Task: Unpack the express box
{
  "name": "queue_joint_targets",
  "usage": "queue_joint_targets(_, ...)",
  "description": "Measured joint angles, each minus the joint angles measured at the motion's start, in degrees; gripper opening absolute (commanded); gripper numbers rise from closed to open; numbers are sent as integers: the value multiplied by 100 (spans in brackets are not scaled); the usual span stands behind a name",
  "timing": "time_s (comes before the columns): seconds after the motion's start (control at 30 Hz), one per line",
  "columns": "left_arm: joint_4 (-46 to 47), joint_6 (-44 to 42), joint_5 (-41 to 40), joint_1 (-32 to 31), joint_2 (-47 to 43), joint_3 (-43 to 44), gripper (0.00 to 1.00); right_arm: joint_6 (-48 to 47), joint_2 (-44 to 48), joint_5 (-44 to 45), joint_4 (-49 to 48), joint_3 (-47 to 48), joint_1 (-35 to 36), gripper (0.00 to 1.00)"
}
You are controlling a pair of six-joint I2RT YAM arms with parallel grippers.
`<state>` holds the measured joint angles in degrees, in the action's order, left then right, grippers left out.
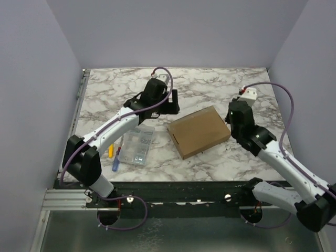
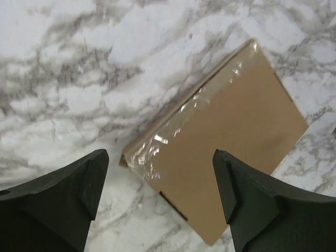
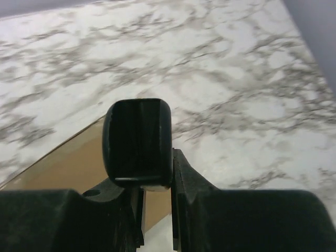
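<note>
1. The express box (image 1: 200, 131) lay flat and closed on the marble table (image 1: 210, 84), turned at an angle to the table's edges.
2. A strip of clear tape (image 2: 178, 113) glinted along one long edge of the box.
3. The left gripper (image 1: 170, 104) hovered just off the box's far-left corner. Its fingers (image 2: 63, 205) were spread wide and held nothing, with that corner of the box showing below, between them.
4. The right gripper (image 1: 233, 116) hovered near the box's right corner. Its fingers (image 3: 137, 142) were drawn close together with only a slim gap. They did not pinch the cardboard.
5. A clear organizer case (image 1: 136, 144) of small parts lay left of the box, near it but apart.
6. A small yellow item (image 1: 111, 150) and a blue pen-like item (image 1: 116, 161) lay farther left of the box, beyond the case.
</note>
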<state>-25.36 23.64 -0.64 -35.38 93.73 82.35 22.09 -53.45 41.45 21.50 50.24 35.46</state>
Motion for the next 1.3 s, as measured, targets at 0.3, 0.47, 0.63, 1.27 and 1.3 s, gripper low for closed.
queue_joint_targets(0.3, 1029, 1746, 317, -387, -1016, -3147, 87, -1388, -2883, -393, -9, 1333, -1742, 0)
queue_joint_targets(0.47, 1519, 2157, 417, -564, -850, -3279, 88, -1836, -3952, -1309, 706, 2197, -2037, 0)
queue_joint_targets(0.63, 1797, 2179, 411, -546, -264, -2951, 91, -1919, -4345, -2090, 1235, 2424, -2096, 0)
queue_joint_targets(1.27, 925, 474, 518, 22, 3587, 2332, 94, -105, -1775, -4452, 859, -173, -1447, 0)
queue_joint_targets(1.3, 739, 289, 540, 11, 3917, 2916, 94, 68, -1620, -4546, 741, -280, -1331, 0)
